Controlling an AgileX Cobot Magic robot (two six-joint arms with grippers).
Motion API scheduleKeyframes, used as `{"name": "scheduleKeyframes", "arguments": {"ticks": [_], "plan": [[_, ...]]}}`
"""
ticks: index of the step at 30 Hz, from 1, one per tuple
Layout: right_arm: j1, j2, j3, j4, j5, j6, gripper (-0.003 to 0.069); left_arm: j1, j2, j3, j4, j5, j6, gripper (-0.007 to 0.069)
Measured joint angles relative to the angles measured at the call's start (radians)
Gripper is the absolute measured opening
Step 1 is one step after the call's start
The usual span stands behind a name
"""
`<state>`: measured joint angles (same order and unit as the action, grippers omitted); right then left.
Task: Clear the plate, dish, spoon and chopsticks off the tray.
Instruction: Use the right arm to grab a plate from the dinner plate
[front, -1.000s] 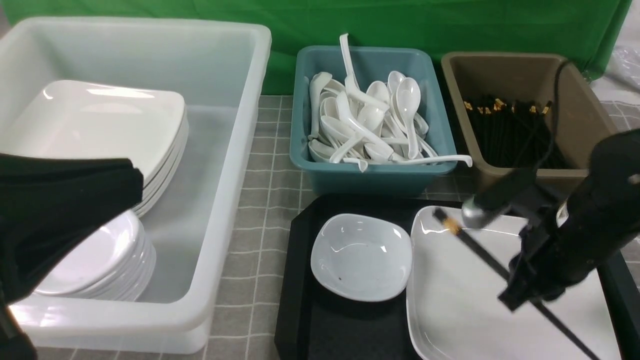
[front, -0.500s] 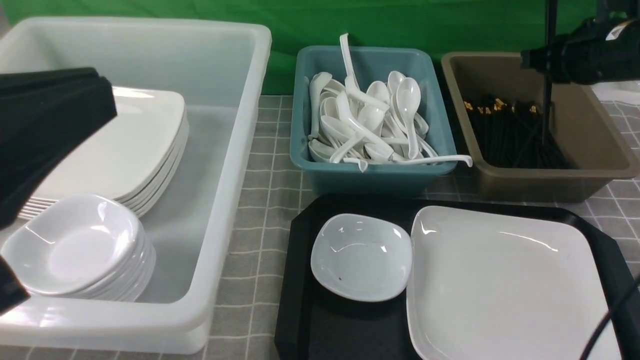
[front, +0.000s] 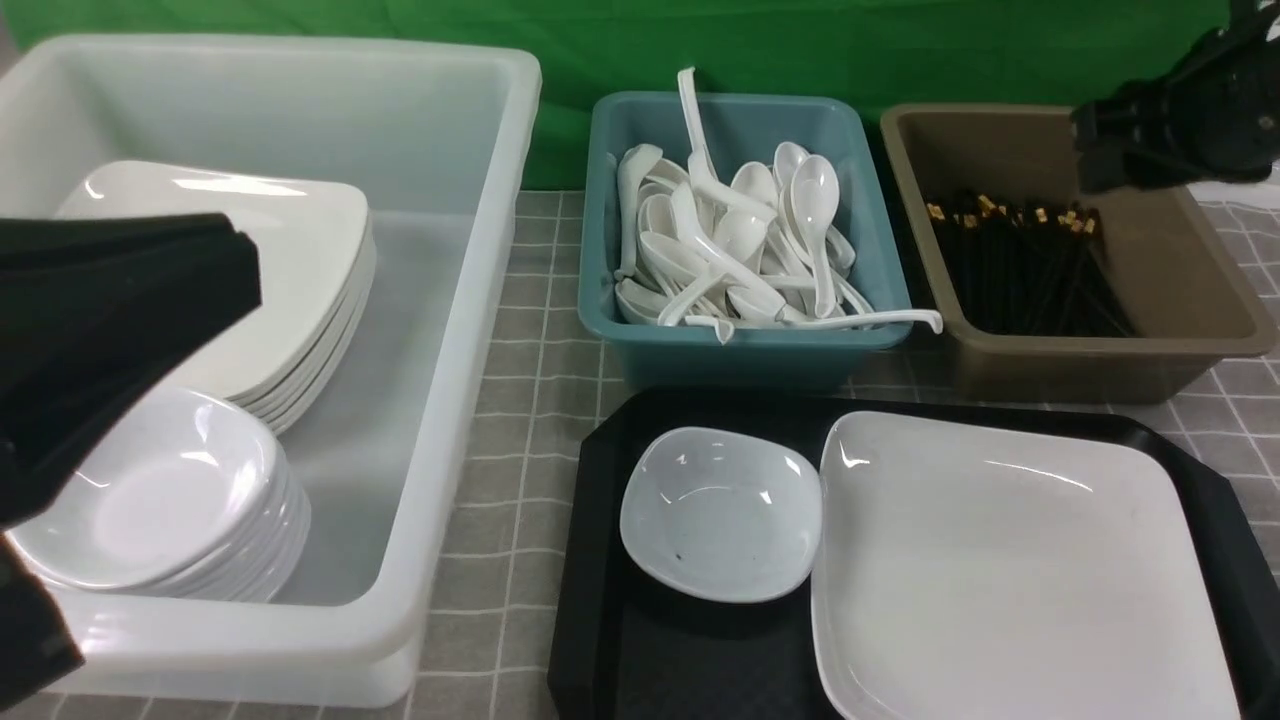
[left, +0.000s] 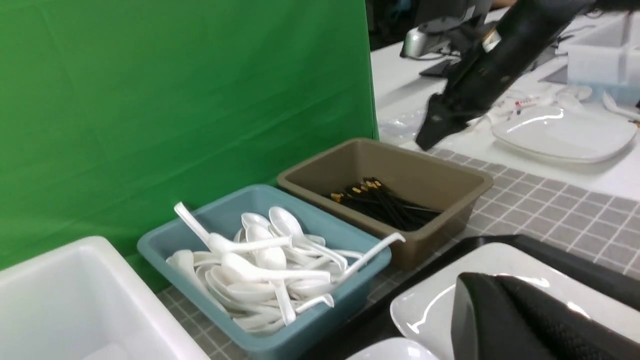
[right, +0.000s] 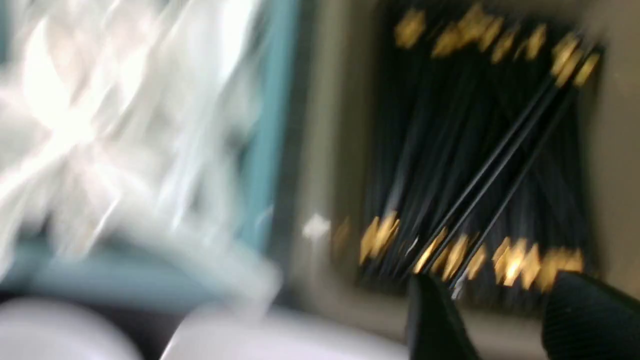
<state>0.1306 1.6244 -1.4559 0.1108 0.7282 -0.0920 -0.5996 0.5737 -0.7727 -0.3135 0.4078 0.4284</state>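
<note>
The large white plate (front: 1010, 570) and the small white dish (front: 720, 510) sit side by side on the black tray (front: 600, 440), the dish to the left. My right gripper (front: 1090, 150) hangs open and empty over the brown bin (front: 1180, 260). In the blurred right wrist view a pair of black chopsticks (right: 505, 165) lies slantwise on the pile, beyond the gripper (right: 495, 290). No spoon is on the tray. My left gripper (front: 240, 270) is shut and empty above the white tub (front: 430, 400); in its own view it (left: 467, 290) points towards the plate (left: 430, 305).
The tub holds a stack of square plates (front: 250, 260) and a stack of small dishes (front: 160, 500). A teal bin (front: 740, 355) behind the tray holds several white spoons (front: 740, 240). The brown bin holds several black chopsticks (front: 1020, 260). A green cloth hangs behind.
My right gripper carried the chopsticks from above the plate up and back to the brown bin and let them go. My left gripper rose, then dropped a little over the tub.
</note>
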Motion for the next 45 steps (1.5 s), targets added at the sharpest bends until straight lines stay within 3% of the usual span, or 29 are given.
{"name": "scheduleKeyframes", "arguments": {"ticks": [9, 15, 20, 23, 29, 37, 39, 43, 45], "plan": [[0.368, -0.272, 0.481, -0.079, 0.063, 0.077, 0.0335, 0.000, 0.000, 0.000, 0.039, 0.104, -0.001, 0.0013], [0.660, -0.272, 0.610, -0.201, 0.090, 0.324, 0.0437, 0.000, 0.000, 0.000, 0.041, 0.170, -0.001, 0.0013], [0.843, -0.207, 0.613, -0.356, 0.063, 0.558, 0.0464, 0.000, 0.000, 0.000, 0.021, 0.183, -0.001, 0.0013], [0.879, -0.136, 0.613, -0.416, 0.022, 0.664, 0.0505, 0.000, 0.000, 0.000, -0.002, 0.184, -0.001, 0.0013], [0.874, 0.018, 0.599, -0.508, -0.088, 0.752, 0.0554, 0.000, 0.000, 0.000, -0.014, 0.191, 0.000, 0.0013], [0.804, 0.099, 0.560, -0.570, -0.122, 0.755, 0.0554, 0.000, 0.000, 0.000, -0.014, 0.200, 0.000, 0.0013], [0.793, 0.103, 0.557, -0.570, -0.126, 0.745, 0.0536, 0.000, 0.000, 0.000, -0.015, 0.201, 0.000, 0.0013], [0.790, 0.107, 0.554, -0.571, -0.136, 0.731, 0.0412, 0.000, 0.000, 0.000, -0.016, 0.205, 0.000, 0.0013], [0.790, 0.110, 0.554, -0.577, -0.137, 0.724, 0.0302, 0.000, 0.000, 0.000, -0.016, 0.206, 0.000, 0.0013]]}}
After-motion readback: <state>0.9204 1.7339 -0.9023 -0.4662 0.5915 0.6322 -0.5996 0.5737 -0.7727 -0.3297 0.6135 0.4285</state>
